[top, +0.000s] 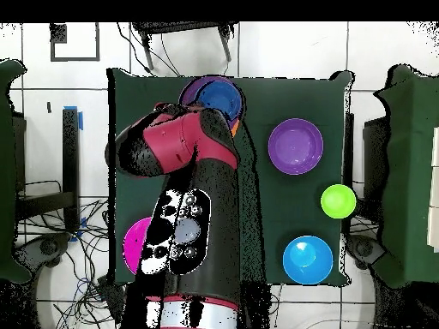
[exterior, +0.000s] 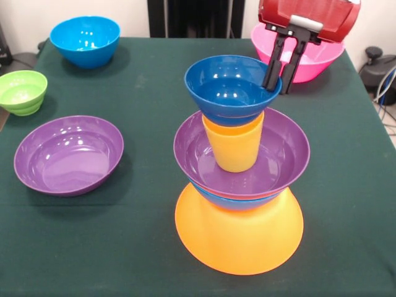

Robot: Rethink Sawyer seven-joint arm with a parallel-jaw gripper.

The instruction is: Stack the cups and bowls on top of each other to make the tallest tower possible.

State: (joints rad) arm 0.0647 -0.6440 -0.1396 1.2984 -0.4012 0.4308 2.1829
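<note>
The claw [exterior: 279,81] hangs with its two black fingers slightly parted astride the right rim of the dark blue bowl [exterior: 232,88], one inside and one outside, seemingly pinching it. That bowl tops the tower [exterior: 240,179]: orange cup [exterior: 233,146], purple bowl [exterior: 247,166], blue bowl, upturned yellow-orange bowl [exterior: 239,232]. On the counter [exterior: 148,86] stand pink [exterior: 309,59], bright blue [exterior: 85,40], green [exterior: 23,91] and purple [exterior: 68,154] bowls.

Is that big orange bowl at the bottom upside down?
Yes. The yellow-orange bowl flares wider toward the table, rim down, with the other bowls stacked on its narrow base.
</note>
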